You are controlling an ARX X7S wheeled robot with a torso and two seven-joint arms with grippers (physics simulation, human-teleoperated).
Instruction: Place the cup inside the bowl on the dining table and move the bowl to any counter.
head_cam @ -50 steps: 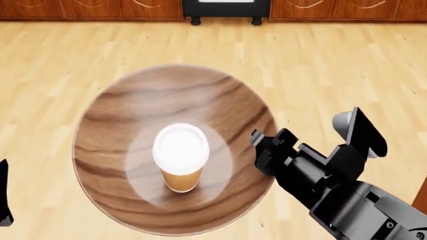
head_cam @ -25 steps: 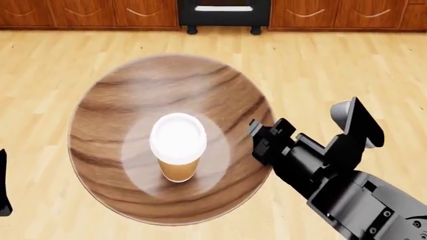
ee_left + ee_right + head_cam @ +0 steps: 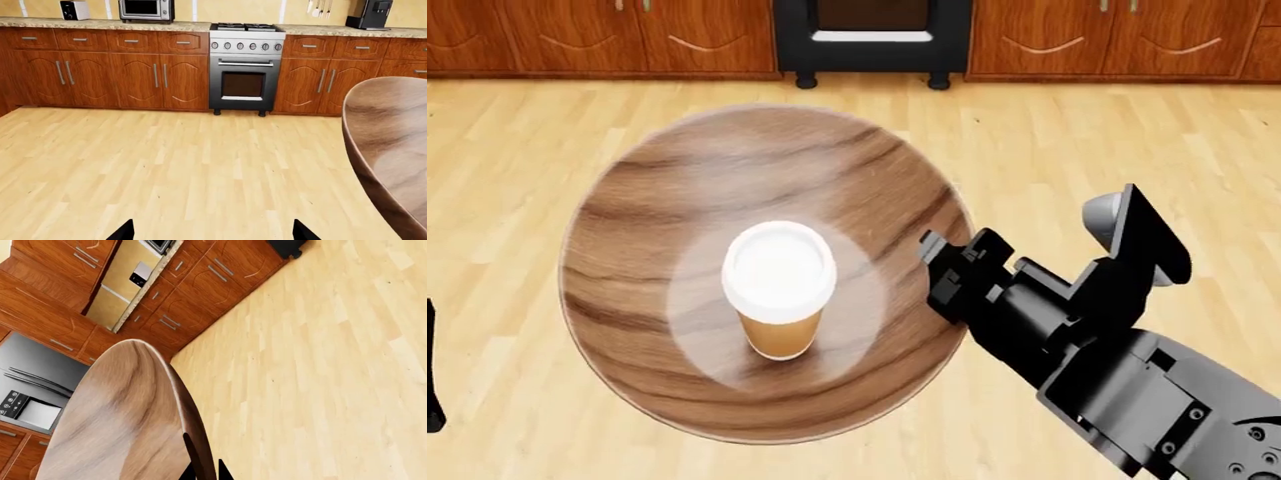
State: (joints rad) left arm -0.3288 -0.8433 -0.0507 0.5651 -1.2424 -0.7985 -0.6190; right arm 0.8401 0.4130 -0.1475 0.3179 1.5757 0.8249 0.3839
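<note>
The wide dark wooden bowl (image 3: 761, 180) hangs above the wooden floor, held level. The tan paper cup (image 3: 778, 290) with its white lid stands upright in the bowl's middle. My right gripper (image 3: 941, 270) is shut on the bowl's right rim; in the right wrist view the two dark fingertips of that gripper (image 3: 205, 472) pinch the rim of the bowl (image 3: 120, 410). My left gripper (image 3: 212, 235) is open and holds nothing, off to the left of the bowl (image 3: 393, 135). The counter (image 3: 100, 23) runs along the far wall. The dining table is out of view.
A black and steel stove (image 3: 244, 65) stands straight ahead between reddish wooden cabinets (image 3: 133, 75). On the counter sit a toaster (image 3: 75, 9), a microwave (image 3: 145, 9) and a coffee machine (image 3: 369, 12). A steel fridge (image 3: 27, 385) shows in the right wrist view. Wooden floor (image 3: 167, 165) lies between me and the cabinets.
The cabinets and stove have slid further down into the head view, so I have come closer to them. The bowl, cup and right gripper keep the same hold.
</note>
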